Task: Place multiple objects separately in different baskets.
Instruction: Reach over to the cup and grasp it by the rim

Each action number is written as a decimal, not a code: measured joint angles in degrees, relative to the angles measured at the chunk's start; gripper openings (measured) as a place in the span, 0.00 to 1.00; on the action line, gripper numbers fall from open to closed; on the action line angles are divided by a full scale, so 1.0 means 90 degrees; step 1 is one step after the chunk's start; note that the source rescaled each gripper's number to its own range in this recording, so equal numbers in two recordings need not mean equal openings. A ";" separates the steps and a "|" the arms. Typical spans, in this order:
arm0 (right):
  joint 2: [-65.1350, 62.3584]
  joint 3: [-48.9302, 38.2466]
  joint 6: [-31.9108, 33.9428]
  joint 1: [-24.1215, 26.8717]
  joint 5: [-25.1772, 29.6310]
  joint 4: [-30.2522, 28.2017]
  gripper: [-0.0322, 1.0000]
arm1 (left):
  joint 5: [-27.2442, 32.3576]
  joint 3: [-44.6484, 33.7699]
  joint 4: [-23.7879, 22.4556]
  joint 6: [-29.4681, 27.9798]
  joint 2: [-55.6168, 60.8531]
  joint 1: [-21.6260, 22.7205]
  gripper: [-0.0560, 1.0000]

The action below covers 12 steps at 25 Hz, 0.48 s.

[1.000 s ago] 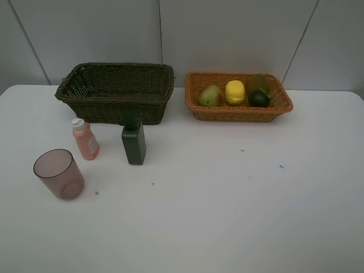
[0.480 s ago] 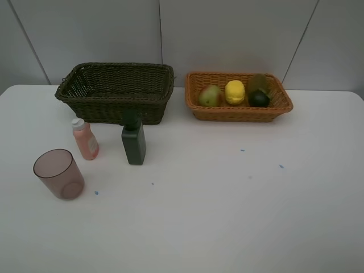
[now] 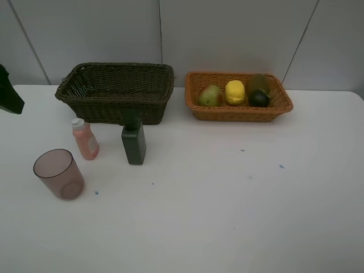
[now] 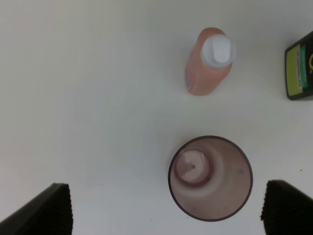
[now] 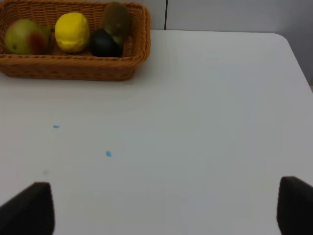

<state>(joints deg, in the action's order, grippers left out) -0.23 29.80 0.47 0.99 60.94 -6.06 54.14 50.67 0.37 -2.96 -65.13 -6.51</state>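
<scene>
While the red-green apple point(image 3: 210, 95), the yellow lemon point(image 3: 234, 92), the dark mangosteen point(image 3: 260, 99) and the brown kiwi point(image 3: 257, 83) are lying together in the orange-tan basket point(image 3: 239, 115), where are the other items sitting?

— They are standing upright on the white tabletop point(image 3: 227, 216), in front of the dark basket point(image 3: 114, 112), which is sitting just left of the orange-tan one. The dark green bottle point(image 3: 133, 143) is standing close to its front wall. The pink bottle point(image 3: 85, 141) is standing to the left of that. The tinted cup point(image 3: 58, 173) is standing nearer the front edge, mouth up, apart from both.

— And inside the fruit basket?

— The apple is resting at the left and the lemon is sitting in the middle. The mangosteen is touching the kiwi at the right end, with the kiwi behind.

— What are the hands doing?

— The left hand point(image 4: 168, 196) is hanging released above the cup, its fingers point(image 4: 54, 210) spreading wide to either side and touching nothing. A dark part of that arm point(image 3: 8, 94) is showing at the left edge of the high view. The right hand point(image 5: 164, 203) is also hanging released, grasping nothing, over bare tabletop in front of the orange-tan basket and well apart from it.
</scene>
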 joint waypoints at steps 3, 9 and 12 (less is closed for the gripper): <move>0.0000 0.0000 0.0000 0.0000 0.0000 0.0000 0.99 | -0.0007 0.0000 0.0064 0.0000 -0.0272 0.0000 1.00; 0.0000 0.0000 0.0000 0.0000 0.0000 0.0000 0.99 | -0.0014 0.0000 0.0234 0.0021 -0.0773 0.0000 1.00; 0.0000 0.0000 0.0000 0.0000 0.0000 0.0000 0.99 | -0.0128 -0.0149 0.0274 0.0021 -0.0911 0.0000 1.00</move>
<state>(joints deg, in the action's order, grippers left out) -0.23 29.80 0.47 0.99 60.94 -6.06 52.99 49.33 2.84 -2.77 -73.33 -6.51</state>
